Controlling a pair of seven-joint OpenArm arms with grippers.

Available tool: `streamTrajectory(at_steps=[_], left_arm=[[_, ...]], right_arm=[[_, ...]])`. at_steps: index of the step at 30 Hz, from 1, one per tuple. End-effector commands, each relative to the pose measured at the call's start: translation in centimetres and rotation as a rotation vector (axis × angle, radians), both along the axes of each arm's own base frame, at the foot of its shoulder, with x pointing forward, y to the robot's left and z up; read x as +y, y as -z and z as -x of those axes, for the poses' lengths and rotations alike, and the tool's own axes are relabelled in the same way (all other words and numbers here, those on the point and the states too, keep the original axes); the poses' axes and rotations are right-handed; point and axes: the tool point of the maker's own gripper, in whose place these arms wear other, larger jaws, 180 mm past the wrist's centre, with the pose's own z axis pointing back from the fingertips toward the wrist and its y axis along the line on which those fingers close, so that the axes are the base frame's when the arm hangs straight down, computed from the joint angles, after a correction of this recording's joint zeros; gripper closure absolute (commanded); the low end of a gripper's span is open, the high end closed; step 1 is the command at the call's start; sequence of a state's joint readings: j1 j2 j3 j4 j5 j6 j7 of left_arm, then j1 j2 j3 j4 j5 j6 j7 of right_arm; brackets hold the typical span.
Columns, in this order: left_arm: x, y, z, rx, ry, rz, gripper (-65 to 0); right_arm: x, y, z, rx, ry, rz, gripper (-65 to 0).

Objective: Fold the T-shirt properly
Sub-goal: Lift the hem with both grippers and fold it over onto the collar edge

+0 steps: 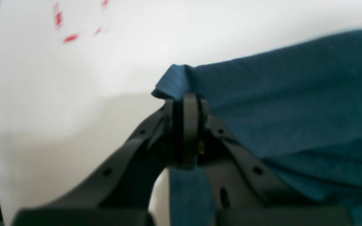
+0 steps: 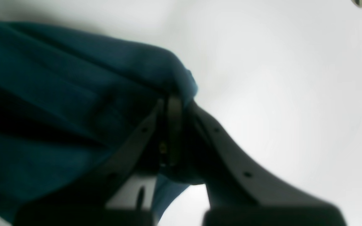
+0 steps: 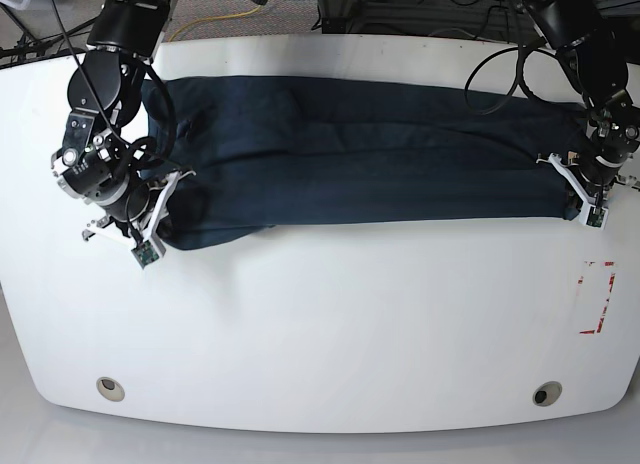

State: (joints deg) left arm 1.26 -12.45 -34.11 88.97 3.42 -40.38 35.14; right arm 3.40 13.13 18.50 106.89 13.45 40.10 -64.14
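Note:
The dark navy-teal T-shirt (image 3: 360, 154) lies stretched as a long band across the far half of the white table (image 3: 330, 324). My left gripper (image 3: 568, 198) sits at the shirt's near right corner in the base view. In the left wrist view this gripper (image 1: 185, 99) is shut on a pinched fold of the T-shirt (image 1: 294, 103). My right gripper (image 3: 170, 224) is at the shirt's near left corner. The right wrist view shows that gripper (image 2: 174, 99) shut on a bunched edge of the T-shirt (image 2: 58, 103).
A red dashed rectangle (image 3: 597, 297) is marked on the table near the right edge, also seen as red marks (image 1: 71, 28) in the left wrist view. Two round grommet holes (image 3: 111, 388) (image 3: 545, 393) sit near the front edge. Cables and gear lie beyond the far edge.

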Motion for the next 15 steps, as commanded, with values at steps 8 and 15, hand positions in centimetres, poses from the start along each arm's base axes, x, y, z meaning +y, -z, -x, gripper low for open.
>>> streamTrajectory(at_steps=[8,15], left_arm=[[0.6,-0.2,1.9,0.012,0.007,-0.043,0.0],[0.5,0.7,3.8,0.055,0.016,-0.060,0.0]], right_arm=[[-3.4,0.9,4.8,0.047,0.102,0.047,0.0],[-4.4,3.5,8.5,0.159,0.129,0.062,0.0]])
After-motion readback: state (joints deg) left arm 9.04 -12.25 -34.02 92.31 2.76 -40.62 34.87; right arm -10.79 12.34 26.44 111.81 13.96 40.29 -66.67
